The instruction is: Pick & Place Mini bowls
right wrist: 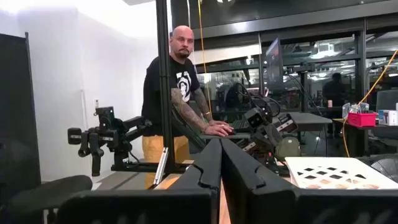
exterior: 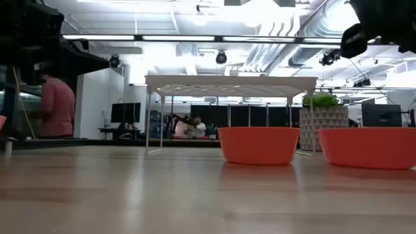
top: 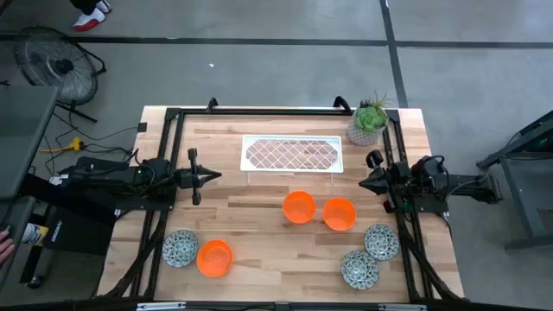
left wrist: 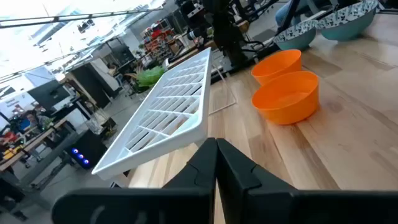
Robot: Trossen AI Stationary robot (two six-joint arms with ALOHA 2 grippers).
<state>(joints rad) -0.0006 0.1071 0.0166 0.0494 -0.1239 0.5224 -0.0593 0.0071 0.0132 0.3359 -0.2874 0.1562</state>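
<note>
While both arms hung idle over the table (top: 259, 233), the six bowls sat untouched on the wood. The left gripper (top: 213, 176) was at the left side, pointing toward the middle, its fingers (left wrist: 205, 163) pressed together on nothing. The right gripper (top: 366, 182) was at the right side, facing inward, its fingers (right wrist: 214, 163) likewise closed and empty.

Two orange bowls stood just beside each other near the table's centre, one (top: 299, 207) slightly nearer the white rack (top: 291, 154) than the other (top: 339, 213); both lay in front of the rack and apart from it. A third orange bowl (top: 214, 257) was near the front left, touching or nearly touching a mosaic bowl (top: 180, 248) on its left. Two more mosaic bowls were at the front right, one (top: 381, 241) close to the right arm's base and one (top: 360, 269) nearer the front edge.

A potted plant (top: 369, 121) stood at the far right corner, just beside the rack's end. Beyond the table a person (right wrist: 178, 87) leaned on a desk.
</note>
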